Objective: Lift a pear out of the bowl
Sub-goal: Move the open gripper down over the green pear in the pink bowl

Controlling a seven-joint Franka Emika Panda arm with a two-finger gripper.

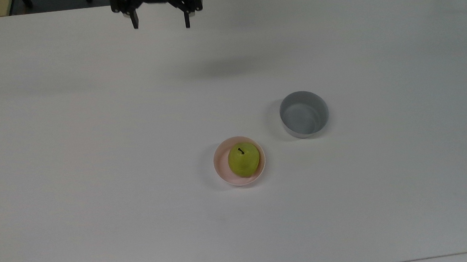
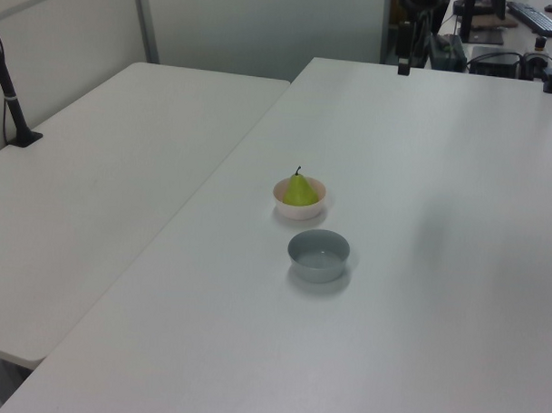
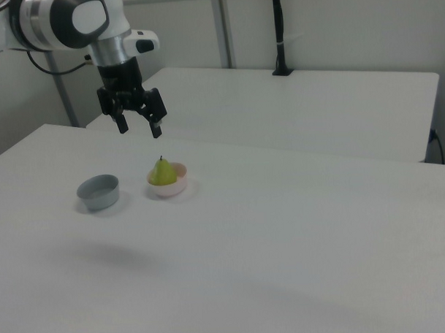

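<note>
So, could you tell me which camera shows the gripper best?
The right view: the whole gripper hangs open above the table. The top view crops it at the frame edge; the left view catches a sliver.

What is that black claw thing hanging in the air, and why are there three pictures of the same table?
The claw is a gripper, the "hand" at the end of a robot arm. It has two fingers, and they are spread open, holding nothing. It hangs above the white table, away from the bowls.

The three pictures come from three cameras looking at the same moment. The top view looks down from above; the left view and right view look across the table from two sides.

On the table sit two bowls, side by side but not touching. The pink bowl has a yellow-green pear standing in it, stem up. The grey bowl looks empty.

The robot's job is to lift the pear out, and it has not reached it yet.
</note>
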